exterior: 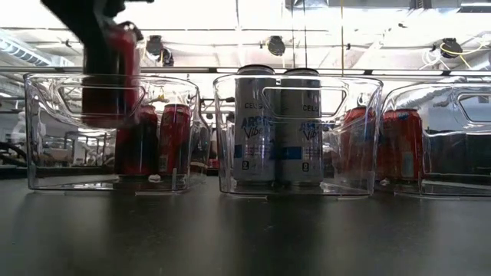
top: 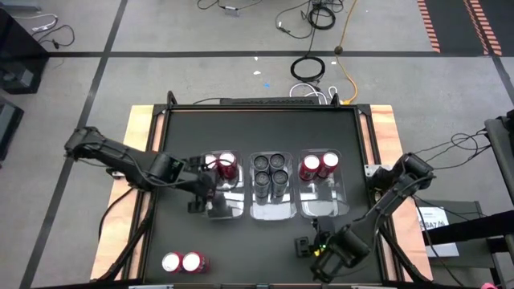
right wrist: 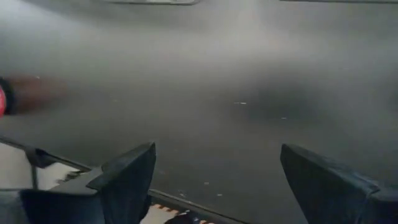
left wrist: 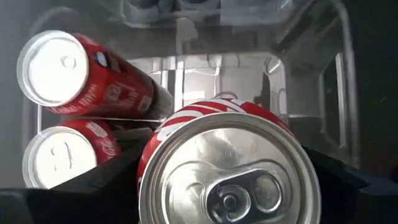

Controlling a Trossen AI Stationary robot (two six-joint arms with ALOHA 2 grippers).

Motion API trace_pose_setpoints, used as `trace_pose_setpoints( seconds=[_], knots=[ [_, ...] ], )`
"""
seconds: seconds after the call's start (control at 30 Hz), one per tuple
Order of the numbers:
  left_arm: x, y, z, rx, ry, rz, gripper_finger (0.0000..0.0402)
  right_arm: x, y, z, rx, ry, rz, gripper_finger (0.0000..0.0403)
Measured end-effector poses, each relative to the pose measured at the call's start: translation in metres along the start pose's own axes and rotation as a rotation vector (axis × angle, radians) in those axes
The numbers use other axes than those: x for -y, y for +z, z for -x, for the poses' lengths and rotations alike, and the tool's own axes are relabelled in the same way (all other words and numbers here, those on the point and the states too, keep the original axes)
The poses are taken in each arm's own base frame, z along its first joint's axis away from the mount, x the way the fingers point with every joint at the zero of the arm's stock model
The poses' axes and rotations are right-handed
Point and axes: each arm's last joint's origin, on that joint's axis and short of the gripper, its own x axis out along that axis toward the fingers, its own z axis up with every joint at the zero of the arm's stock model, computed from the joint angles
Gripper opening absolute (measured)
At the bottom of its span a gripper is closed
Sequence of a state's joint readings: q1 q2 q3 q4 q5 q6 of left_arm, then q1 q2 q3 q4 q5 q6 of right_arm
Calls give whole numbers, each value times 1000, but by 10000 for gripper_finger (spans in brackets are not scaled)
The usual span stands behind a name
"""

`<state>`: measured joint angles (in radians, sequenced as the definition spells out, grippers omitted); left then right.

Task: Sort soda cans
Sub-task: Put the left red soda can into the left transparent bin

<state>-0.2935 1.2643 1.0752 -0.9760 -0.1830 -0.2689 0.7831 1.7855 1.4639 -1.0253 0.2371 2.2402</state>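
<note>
The left end effector is clamped on a red can, holding it over the left bin, where two red cans already stand. The right end effector is spread wide, empty, above the table near its front edge.

We see three bins side by side mid-table: the left bin holds two cans at its far end, the middle bin four cans, the right bin two. Two more cans lie, it seems, near the table's front-left edge.
</note>
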Motion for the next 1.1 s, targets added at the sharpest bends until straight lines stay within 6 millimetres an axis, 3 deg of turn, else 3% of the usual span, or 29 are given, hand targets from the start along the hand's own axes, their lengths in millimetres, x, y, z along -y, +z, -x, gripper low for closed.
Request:
trace_pose_setpoints(
  seconds=[0.47, 1.1],
  knots=[
    [-35, -31, -51, -17, -44, 9, 326, -16, 17, -5, -1, 21, -65, 338],
    [-38, -32, -55, -6, -45, 57, 326, -16, 17, -5, 2, 19, -51, 338]
  ],
)
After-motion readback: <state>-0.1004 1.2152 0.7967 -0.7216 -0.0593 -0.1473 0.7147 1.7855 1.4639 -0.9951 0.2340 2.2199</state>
